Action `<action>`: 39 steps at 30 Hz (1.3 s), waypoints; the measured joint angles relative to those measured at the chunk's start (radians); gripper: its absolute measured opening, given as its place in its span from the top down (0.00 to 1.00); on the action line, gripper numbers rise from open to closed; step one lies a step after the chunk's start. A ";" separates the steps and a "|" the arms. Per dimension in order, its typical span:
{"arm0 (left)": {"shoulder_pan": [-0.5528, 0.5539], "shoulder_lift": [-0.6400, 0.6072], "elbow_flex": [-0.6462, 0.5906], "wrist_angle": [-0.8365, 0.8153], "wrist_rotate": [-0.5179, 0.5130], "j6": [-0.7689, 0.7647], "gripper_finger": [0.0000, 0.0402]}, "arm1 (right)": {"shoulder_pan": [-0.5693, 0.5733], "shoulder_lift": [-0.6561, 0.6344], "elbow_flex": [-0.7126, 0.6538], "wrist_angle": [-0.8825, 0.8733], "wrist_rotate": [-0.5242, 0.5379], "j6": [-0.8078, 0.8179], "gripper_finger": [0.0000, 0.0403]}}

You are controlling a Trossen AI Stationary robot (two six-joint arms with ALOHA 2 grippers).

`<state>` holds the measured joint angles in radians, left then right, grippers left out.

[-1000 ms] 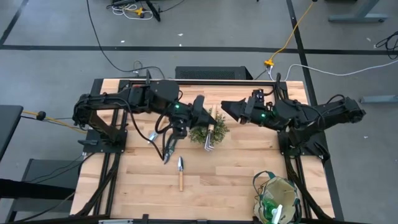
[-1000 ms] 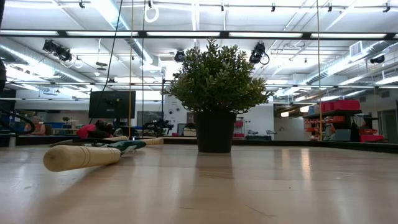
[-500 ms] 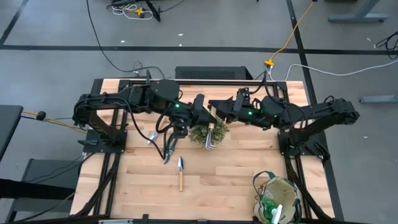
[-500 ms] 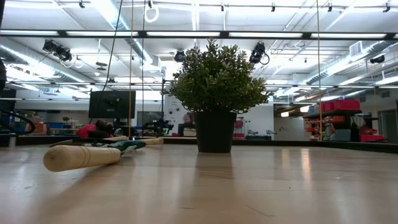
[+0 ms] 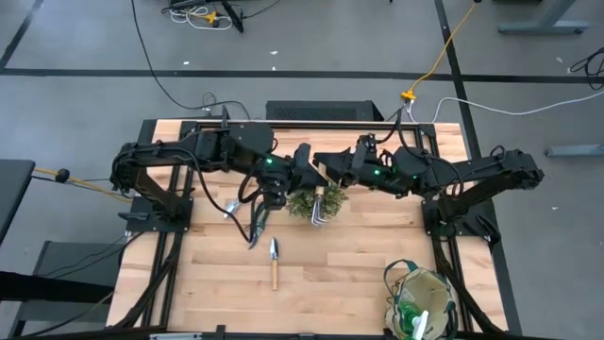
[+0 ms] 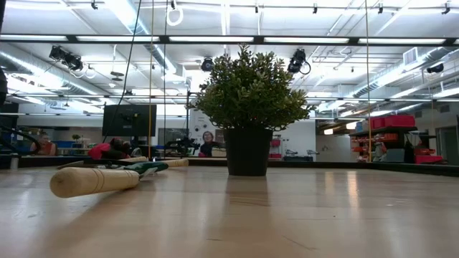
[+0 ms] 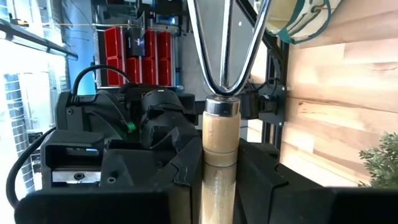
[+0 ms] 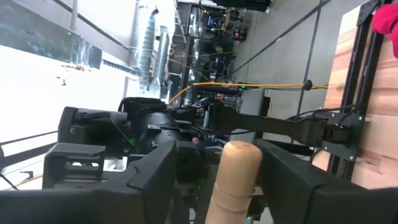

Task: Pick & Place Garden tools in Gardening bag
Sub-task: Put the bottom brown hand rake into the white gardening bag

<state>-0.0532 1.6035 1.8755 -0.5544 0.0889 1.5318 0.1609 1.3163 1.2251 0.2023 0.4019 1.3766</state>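
You are mid-handover above the plant [image 5: 307,201], toward the middle of the worktop's [image 5: 217,283] far edge. The left gripper [image 7: 219,186] is pinching the wooden-handled tool [image 7: 221,140] low on its handle, with the metal prongs pointing away from it. The right gripper [image 8: 233,186] faces it with its jaws spread to either side of the handle's rounded butt (a gap shows on both sides, so I judge it has no grip yet).

Your next move, as I read it:
- Press the right jaws together squarely on the handle.
- Only then let the left jaws release.
- Carry the tool to the gardening bag [image 5: 422,304] at the near right corner, which already holds some items.

The trowel [image 5: 274,257] and the shears [image 5: 253,227] lie left of the worktop's centre, waiting their turn.
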 joint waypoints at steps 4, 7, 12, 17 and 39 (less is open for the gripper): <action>0.000 0.000 0.000 0.000 -0.003 0.000 0.80 | 0.000 0.000 0.000 -0.001 0.000 0.000 0.54; 0.000 0.000 0.000 0.001 -0.004 0.001 0.80 | 0.000 0.000 0.000 -0.004 0.000 0.001 0.60; 0.000 0.000 0.000 0.003 -0.005 0.002 0.80 | 0.000 0.000 0.000 -0.013 0.001 0.003 0.70; 0.000 0.000 0.000 0.003 -0.008 0.010 0.80 | 0.000 0.000 0.000 -0.012 0.001 0.010 0.79; -0.018 0.000 0.000 -0.003 -0.007 -0.086 0.67 | 0.017 -0.002 0.000 -0.013 -0.002 -0.027 0.83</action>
<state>-0.0711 1.6039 1.8751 -0.5574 0.0821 1.4454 0.1783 1.3140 1.2251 0.1890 0.3997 1.3494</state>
